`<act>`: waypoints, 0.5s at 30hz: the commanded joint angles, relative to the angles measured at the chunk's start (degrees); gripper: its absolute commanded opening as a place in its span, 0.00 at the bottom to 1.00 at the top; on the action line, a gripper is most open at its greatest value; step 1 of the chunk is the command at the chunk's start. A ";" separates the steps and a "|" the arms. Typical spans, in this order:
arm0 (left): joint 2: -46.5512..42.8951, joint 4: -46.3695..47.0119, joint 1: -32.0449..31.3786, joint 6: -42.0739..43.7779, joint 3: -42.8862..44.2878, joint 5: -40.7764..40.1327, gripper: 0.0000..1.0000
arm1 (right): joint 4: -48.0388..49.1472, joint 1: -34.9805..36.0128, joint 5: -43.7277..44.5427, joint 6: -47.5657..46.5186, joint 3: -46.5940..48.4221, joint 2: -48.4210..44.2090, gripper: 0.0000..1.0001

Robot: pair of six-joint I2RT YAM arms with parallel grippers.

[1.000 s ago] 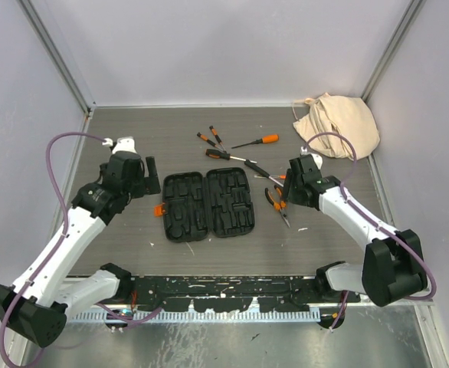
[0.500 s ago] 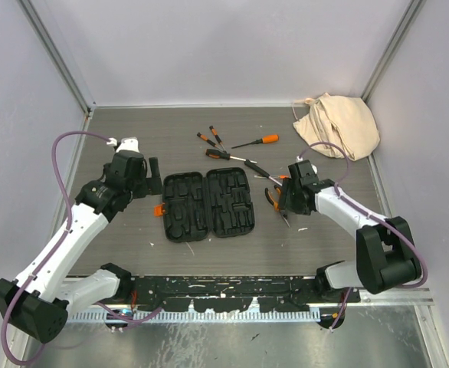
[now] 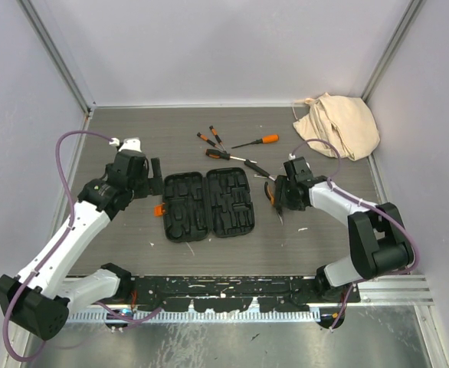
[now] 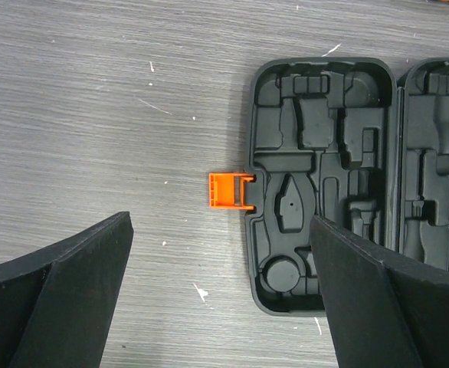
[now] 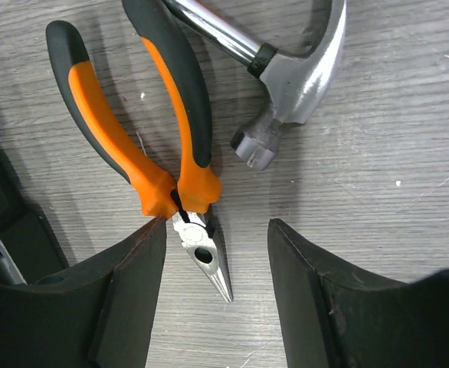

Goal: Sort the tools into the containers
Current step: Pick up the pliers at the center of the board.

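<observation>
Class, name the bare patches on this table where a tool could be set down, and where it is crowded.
Free: the far-left table between back wall and case; the strip between case and arm bases. Crowded: behind and right of the case, where screwdrivers, hammer, pliers and right gripper cluster before the bag.

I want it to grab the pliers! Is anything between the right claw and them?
Nothing visible. The open right gripper has the pliers nose showing between its fingers; the hammer lies beside them, not between.
</observation>
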 commanded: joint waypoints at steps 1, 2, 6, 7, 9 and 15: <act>-0.04 0.59 0.33 0.83 1.67 0.37 1.00 | 1.31 1.15 0.41 -2.90 1.66 0.56 0.60; 0.02 0.62 0.34 0.83 1.68 0.44 1.00 | 1.24 1.37 0.62 -2.91 1.67 0.07 0.60; 0.24 0.49 0.33 0.89 1.71 0.39 1.00 | 0.54 1.87 1.97 -2.65 1.72 -2.31 0.60; 0.33 0.54 0.33 0.90 1.66 0.42 1.00 | 0.22 2.00 2.26 -2.65 1.86 -2.78 0.60; 0.40 0.64 0.32 0.90 1.74 0.46 1.00 | -0.15 2.19 2.52 -2.69 2.16 -3.52 0.60; 0.84 0.55 0.34 0.91 1.83 0.66 1.00 | -0.61 3.04 2.48 -2.82 3.99 -4.93 0.60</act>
